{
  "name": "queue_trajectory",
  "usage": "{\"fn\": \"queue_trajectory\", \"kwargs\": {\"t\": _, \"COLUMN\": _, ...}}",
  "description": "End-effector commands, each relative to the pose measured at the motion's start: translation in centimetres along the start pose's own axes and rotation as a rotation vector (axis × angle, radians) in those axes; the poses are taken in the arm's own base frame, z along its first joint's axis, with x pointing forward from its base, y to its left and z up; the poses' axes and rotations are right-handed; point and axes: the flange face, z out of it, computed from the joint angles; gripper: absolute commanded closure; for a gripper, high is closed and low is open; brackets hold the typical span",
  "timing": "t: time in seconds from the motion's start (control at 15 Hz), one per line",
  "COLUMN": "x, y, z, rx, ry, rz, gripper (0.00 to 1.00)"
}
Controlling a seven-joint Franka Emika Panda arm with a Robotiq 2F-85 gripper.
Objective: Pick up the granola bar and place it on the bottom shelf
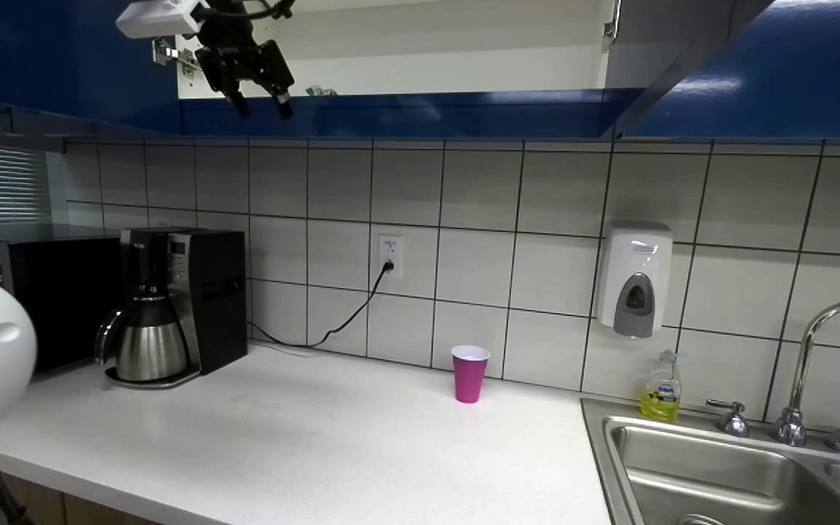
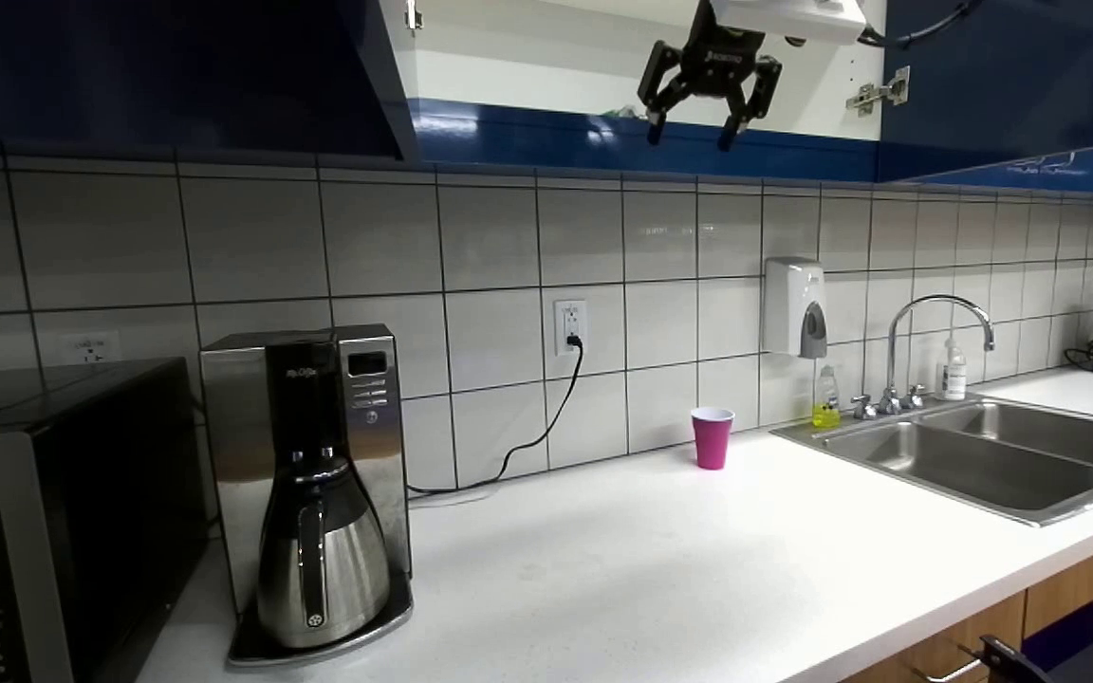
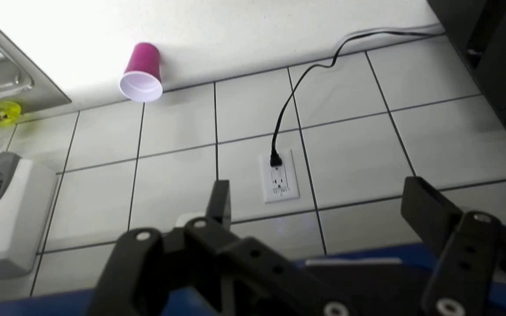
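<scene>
A small piece of green and brownish wrapper (image 1: pixel 320 91), which looks like the granola bar, shows just above the dark blue trim (image 1: pixel 449 113) of the open overhead cabinet. It also shows in an exterior view (image 2: pixel 622 112). The rest of it is hidden by the trim. It appears to lie on the bottom shelf, whose top surface is hidden from below. My gripper (image 1: pixel 265 109) is open and empty, fingers pointing down in front of the cabinet, beside the wrapper and apart from it in both exterior views (image 2: pixel 690 137). The wrist view shows nothing between the spread fingers (image 3: pixel 319 202).
A pink cup (image 1: pixel 469 375) stands on the white countertop (image 1: pixel 303 437). A coffee maker (image 2: pixel 319 493) and a microwave (image 2: pixel 82 512) stand at one end, a sink (image 2: pixel 983 465) at the other. Open blue cabinet doors (image 1: pixel 63 65) flank the arm. A soap dispenser (image 1: pixel 635 277) hangs on the tiles.
</scene>
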Motion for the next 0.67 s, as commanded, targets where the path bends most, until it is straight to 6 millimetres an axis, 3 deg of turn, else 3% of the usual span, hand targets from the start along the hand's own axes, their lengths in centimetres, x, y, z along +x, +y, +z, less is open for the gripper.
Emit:
{"fn": "queue_trajectory", "kwargs": {"t": 0.0, "x": -4.2, "y": 1.4, "z": 3.6, "rx": 0.040, "ry": -0.096, "rz": 0.008, "gripper": 0.00}}
{"fn": "queue_trajectory", "kwargs": {"t": 0.27, "x": -7.6, "y": 2.4, "z": 8.5, "rx": 0.045, "ry": -0.225, "rz": -0.022, "gripper": 0.00}}
{"fn": "queue_trajectory", "kwargs": {"t": 0.6, "x": -11.5, "y": 3.4, "z": 13.2, "rx": 0.032, "ry": -0.341, "rz": -0.085, "gripper": 0.00}}
